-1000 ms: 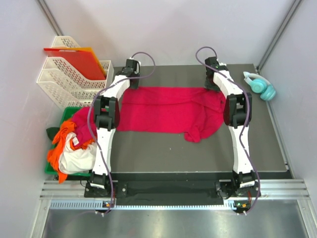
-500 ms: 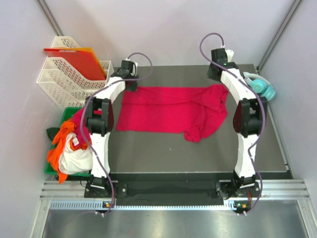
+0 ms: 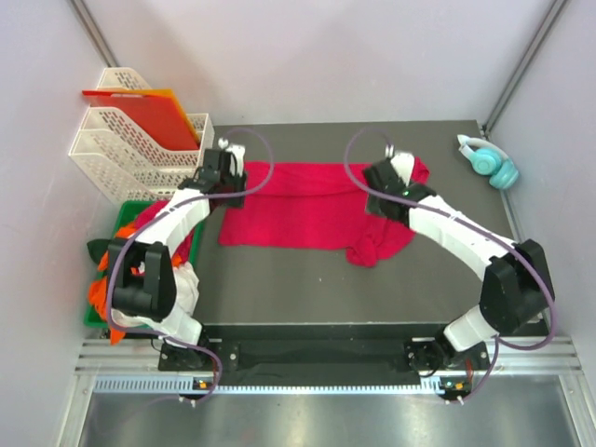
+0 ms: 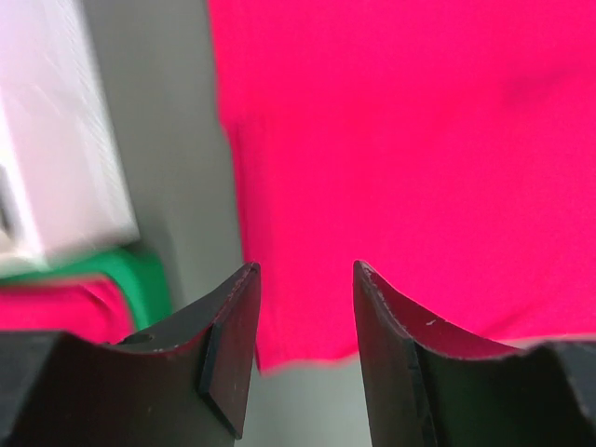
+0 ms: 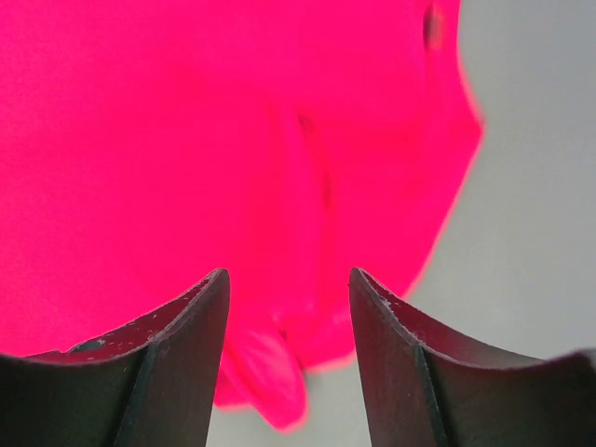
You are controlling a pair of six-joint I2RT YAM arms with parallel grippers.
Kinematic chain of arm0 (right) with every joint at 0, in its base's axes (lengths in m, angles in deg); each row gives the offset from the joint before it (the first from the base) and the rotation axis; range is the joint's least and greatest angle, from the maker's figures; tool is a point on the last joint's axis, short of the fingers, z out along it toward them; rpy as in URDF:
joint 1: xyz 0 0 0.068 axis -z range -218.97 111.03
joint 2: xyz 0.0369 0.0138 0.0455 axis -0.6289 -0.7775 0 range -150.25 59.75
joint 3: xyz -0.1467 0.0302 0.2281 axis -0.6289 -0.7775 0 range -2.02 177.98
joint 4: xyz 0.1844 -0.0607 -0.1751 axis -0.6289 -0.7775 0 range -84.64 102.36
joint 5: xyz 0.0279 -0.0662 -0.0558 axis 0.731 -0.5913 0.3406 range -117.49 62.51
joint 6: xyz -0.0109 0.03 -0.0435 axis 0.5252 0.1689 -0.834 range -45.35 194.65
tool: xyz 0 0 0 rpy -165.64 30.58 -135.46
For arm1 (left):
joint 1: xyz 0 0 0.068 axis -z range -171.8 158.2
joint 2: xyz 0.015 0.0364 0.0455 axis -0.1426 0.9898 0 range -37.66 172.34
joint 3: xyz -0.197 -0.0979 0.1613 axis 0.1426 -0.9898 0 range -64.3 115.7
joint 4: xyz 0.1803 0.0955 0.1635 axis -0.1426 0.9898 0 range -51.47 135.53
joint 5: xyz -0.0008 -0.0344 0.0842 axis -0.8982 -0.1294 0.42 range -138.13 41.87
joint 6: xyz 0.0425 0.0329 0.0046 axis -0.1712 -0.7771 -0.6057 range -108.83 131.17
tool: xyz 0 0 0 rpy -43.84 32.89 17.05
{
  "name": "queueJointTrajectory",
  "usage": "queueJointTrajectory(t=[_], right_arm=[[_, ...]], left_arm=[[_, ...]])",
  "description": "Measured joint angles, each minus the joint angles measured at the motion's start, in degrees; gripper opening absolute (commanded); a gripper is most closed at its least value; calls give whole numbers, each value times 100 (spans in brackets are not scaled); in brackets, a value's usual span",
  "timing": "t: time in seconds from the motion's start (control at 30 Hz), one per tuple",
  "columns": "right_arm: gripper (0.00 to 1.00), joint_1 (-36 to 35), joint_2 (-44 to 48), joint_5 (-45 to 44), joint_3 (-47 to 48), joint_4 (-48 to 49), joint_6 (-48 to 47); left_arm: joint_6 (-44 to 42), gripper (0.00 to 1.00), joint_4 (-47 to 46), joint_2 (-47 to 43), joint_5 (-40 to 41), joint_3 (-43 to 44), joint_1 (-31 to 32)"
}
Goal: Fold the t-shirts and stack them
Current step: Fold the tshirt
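1. The crimson t-shirt (image 3: 298, 200) is lying across the back half of the dark table (image 3: 307, 289). It is lying flat on its left and middle but bunching on its right, where a sleeve or corner is trailing toward the near edge.
2. The left gripper (image 4: 305, 272) is hanging over the shirt's left edge with its fingers spread and nothing between them. The cloth edge and bare table are both showing below it, which is suiting a grab at that side.
3. The right gripper (image 5: 289, 277) is likewise gaping and gripping nothing, looking down on the rumpled right part (the wrinkles and a loose lobe are showing just under it).
4. The arms are sitting at opposite ends of the shirt, probably because a fold is needing both edges lifted together. Whether either fingertip is touching the cloth is hard to tell from these views.
5. The other shirts (image 3: 99, 296), orange, white and pinkish-red, are waiting in a heap in the green bin (image 3: 91, 319) at the left, so no stack is showing yet and the task is looking early.
6. The rumpled right side is likely needing smoothing first, or the fold is risking coming out crooked.
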Motion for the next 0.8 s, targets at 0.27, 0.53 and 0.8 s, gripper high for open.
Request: queueJointTrajectory(t=[0.27, 0.53, 0.8], right_arm=[[53, -621, 17, -22, -1303, -225, 901], [52, -909, 72, 26, -1853, -192, 1515], [52, -909, 44, 48, -2273, -136, 1851]], left_arm=[[-68, 45, 160, 79, -46, -846, 11], [-26, 45, 227, 826, -70, -400, 26], [-17, 44, 229, 1191, -46, -243, 37]])
